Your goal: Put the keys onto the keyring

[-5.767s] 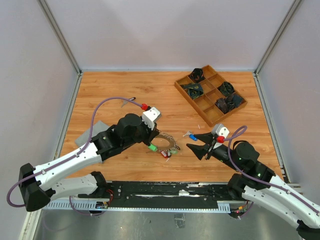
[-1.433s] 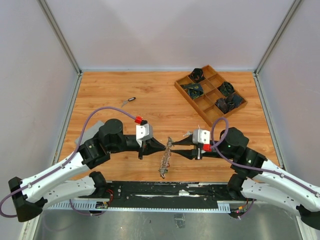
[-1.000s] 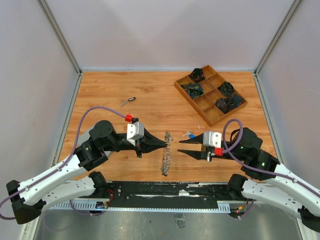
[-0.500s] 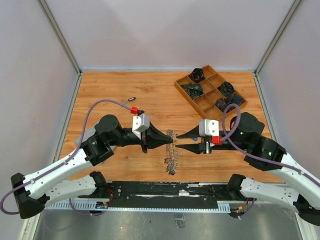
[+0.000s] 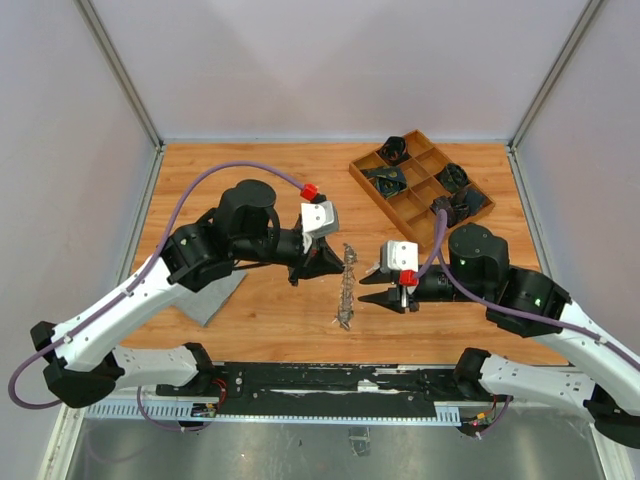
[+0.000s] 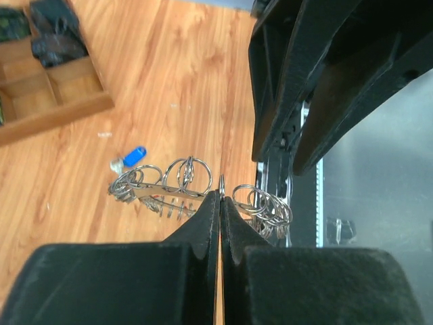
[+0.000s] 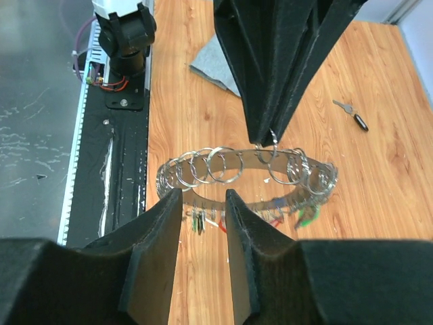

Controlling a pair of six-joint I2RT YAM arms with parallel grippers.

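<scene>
Keyring (image 5: 346,287) is hanging edge-on above the surface (image 5: 250,170). It is being pinched at its top by the left tool (image 5: 336,263), whose jaws are pressing fully together on the wire. Over the last half second the left arm has been rising and drawing away from the near edge, lifting the ring with it. The right tool (image 5: 368,290) is waiting just beside the ring, standing partly open and gripping nothing. A blue key (image 6: 136,155) is lying loose below. The ring appears to be getting presented for threading, while a key is not yet being picked up.
</scene>
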